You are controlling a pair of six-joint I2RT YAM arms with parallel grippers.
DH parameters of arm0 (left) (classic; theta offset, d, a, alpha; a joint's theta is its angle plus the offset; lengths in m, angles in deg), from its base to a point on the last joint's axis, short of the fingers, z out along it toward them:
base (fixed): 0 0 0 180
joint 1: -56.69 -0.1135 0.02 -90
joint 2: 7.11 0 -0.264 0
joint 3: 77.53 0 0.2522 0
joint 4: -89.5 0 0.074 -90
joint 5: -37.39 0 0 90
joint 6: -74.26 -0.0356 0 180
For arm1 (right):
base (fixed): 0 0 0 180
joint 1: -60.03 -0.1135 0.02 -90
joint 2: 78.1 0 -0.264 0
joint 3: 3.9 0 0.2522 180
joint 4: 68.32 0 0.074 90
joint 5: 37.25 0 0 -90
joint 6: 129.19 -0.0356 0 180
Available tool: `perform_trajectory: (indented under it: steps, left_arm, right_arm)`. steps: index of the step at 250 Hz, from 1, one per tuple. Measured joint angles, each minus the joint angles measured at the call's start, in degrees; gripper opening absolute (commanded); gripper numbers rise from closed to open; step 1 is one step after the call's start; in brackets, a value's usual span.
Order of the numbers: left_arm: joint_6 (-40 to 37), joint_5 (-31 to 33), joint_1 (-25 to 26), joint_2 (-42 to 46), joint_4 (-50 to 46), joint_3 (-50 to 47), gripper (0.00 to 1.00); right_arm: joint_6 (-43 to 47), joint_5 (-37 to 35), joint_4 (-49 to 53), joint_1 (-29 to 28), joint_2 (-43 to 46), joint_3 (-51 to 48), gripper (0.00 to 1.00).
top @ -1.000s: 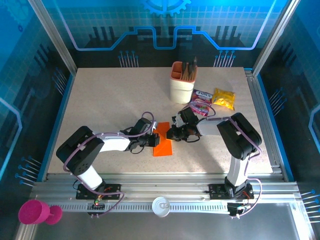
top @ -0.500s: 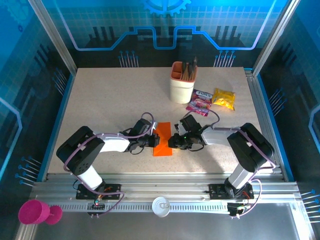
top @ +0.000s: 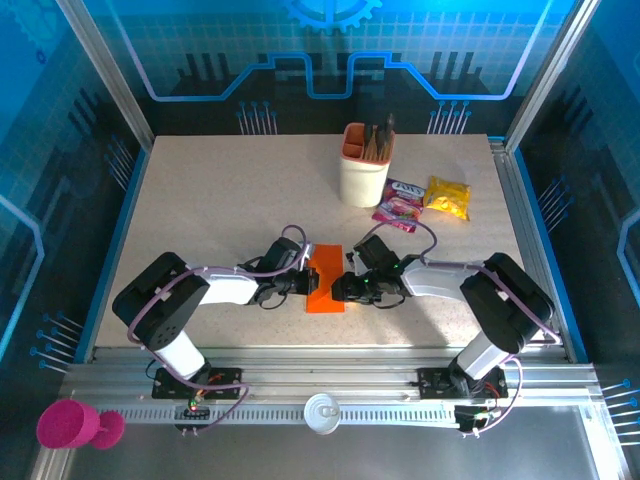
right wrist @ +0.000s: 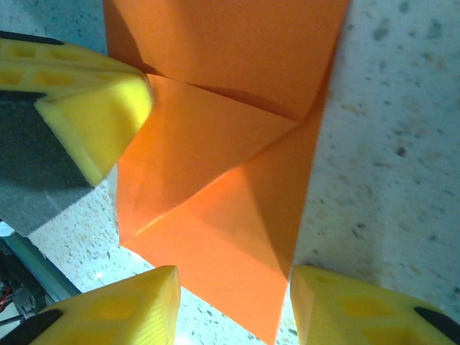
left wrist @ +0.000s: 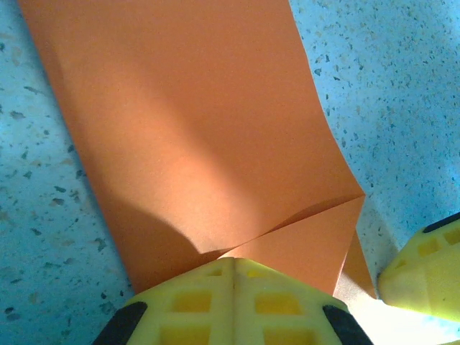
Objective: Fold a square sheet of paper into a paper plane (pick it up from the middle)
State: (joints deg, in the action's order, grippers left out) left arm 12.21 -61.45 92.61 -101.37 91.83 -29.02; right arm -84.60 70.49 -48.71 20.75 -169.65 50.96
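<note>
Square sheet of paper [top: 325, 285], part-folded, is laid on the table [top: 220, 200]. Left gripper [left wrist: 233, 284] is pressed shut at its edge; right gripper [right wrist: 233, 298] is parted astride a corner. Crease is best pressed slowly, sheet pinned.

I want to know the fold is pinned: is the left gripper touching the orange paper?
Touching. In the left wrist view the shut left gripper presses its fingertips onto the orange paper, whose crease runs under them.

The square sheet of paper [top: 324, 279] — orange, folded, one corner creased triangular — lies on the table [top: 220, 200].
</note>
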Motion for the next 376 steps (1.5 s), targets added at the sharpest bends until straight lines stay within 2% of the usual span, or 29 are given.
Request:
perform_trajectory:
  steps: [45, 115, 184, 376]
  left_arm:
    - [0.0, -0.3, -0.2, 0.0, 1.1, -0.6, 0.0]
    - [0.0, -0.7, -0.4, 0.0, 2.6, -1.3, 0.0]
    - [0.0, -1.1, -0.5, 0.0, 3.6, -1.9, 0.0]
    - [0.2, -1.5, -0.6, 0.0, 3.9, -2.0, 0.0]
  right_arm:
    - [0.0, -1.4, 1.7, 0.0, 1.0, -0.3, 0.46]
    - [-1.1, -2.6, 3.3, -0.7, -0.6, 1.4, 0.37]
    - [-1.9, -4.9, 7.8, -2.3, -3.0, 5.5, 0.34]
    - [-4.2, -5.0, 8.1, -3.1, -4.3, 7.3, 0.38]
